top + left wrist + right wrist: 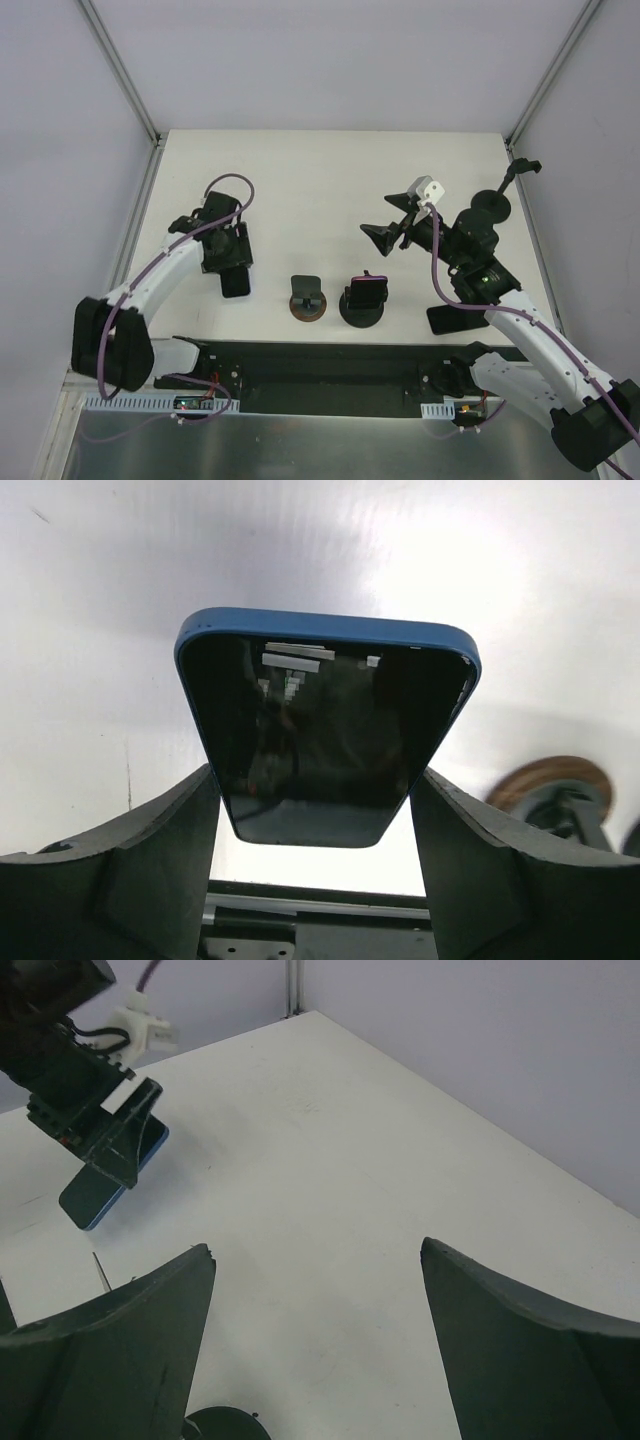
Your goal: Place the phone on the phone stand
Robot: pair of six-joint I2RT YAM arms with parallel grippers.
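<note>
The phone [325,730] has a blue case and a dark screen. My left gripper [314,790] is shut on its lower end, one finger on each long side. In the top view the left gripper [232,262] holds the phone [236,284] at the table's left, screen up. It also shows in the right wrist view [105,1188], tilted and off the table. A phone stand with a brown round base [308,300] stands at the front centre, to the right of the phone. A black stand [363,300] is beside it. My right gripper [386,228] is open and empty.
The brown stand's base [553,783] shows at the right of the left wrist view. A black round base [224,1426] lies at the table's front centre. The black mounting rail [320,368] runs along the near edge. Enclosure walls stand on three sides.
</note>
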